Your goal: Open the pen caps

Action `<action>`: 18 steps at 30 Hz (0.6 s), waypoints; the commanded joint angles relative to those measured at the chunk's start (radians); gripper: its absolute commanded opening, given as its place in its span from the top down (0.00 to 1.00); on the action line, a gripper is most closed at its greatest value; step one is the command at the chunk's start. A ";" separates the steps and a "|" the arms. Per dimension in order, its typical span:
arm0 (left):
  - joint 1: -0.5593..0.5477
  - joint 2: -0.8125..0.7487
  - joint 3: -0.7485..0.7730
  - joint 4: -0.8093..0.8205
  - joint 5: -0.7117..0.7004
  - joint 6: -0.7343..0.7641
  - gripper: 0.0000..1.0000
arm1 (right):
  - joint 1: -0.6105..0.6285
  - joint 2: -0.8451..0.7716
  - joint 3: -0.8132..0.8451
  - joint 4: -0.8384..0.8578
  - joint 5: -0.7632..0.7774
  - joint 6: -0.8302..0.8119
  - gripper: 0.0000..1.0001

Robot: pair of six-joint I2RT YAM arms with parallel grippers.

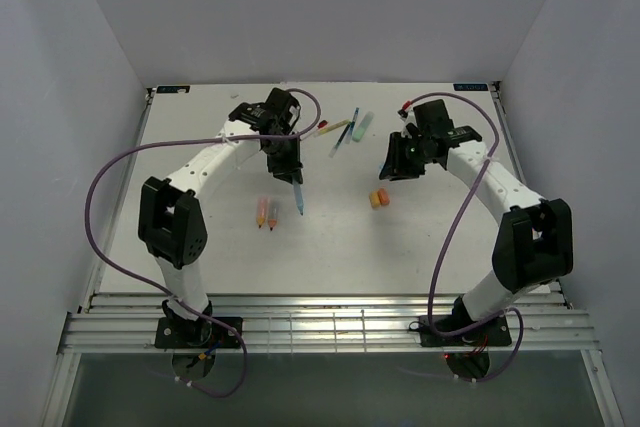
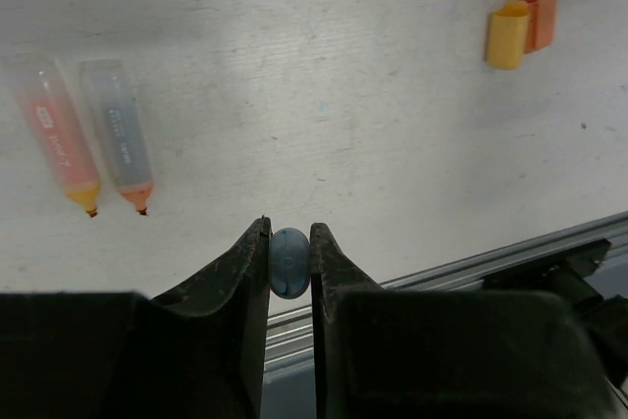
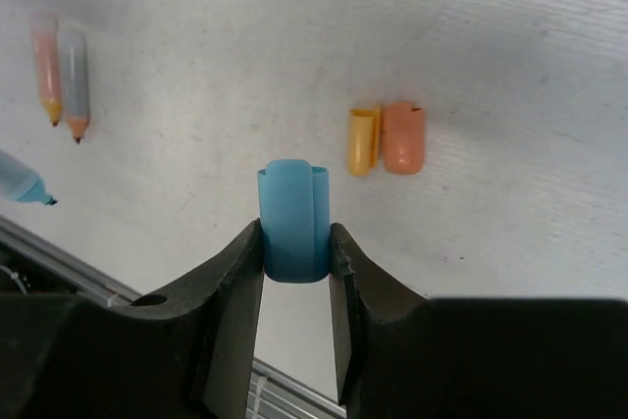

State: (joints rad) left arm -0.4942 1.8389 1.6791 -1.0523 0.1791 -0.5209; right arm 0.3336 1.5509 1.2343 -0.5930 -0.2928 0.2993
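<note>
Right wrist view: the right gripper (image 3: 294, 237) is clamped on a blue cap (image 3: 292, 223), its fingers pressing the cap's two sides about halfway along, open end toward the table (image 3: 510, 36). The cap is off its pen. The left gripper (image 2: 289, 242) is closed on the blue pen (image 2: 289, 262), which hangs tip-down left of centre in the top view.

A yellow cap (image 3: 364, 141) and an orange cap (image 3: 403, 136) lie touching, right of centre. Two open pens (image 1: 266, 212) lie side by side at near left. At far centre a few thin pens (image 1: 345, 130) lie together; one shows a red cap (image 1: 322, 125), so they probably remain to be done.

The caps look light, stiff and smooth, so likely slippery. A squeeze across the flat sides at mid-length suits them, with the barrel pinched close to the cap and a straight pull along the pen. The thin pens are likely to roll when nudged.
</note>
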 commanded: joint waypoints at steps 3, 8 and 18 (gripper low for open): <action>-0.009 0.031 -0.010 -0.058 -0.150 0.071 1.00 | -0.074 0.087 0.099 -0.102 0.112 -0.080 0.92; -0.015 0.106 0.016 -0.058 -0.164 0.102 1.00 | -0.132 0.159 0.088 -0.081 0.127 -0.117 0.92; -0.024 0.201 0.051 -0.058 -0.245 0.122 1.00 | -0.153 0.224 0.083 -0.022 0.072 -0.149 0.92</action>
State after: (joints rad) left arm -0.5144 2.0567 1.6791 -1.1076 -0.0219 -0.4168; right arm 0.1780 1.7641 1.3064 -0.6521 -0.1936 0.1761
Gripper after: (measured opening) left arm 0.278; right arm 0.351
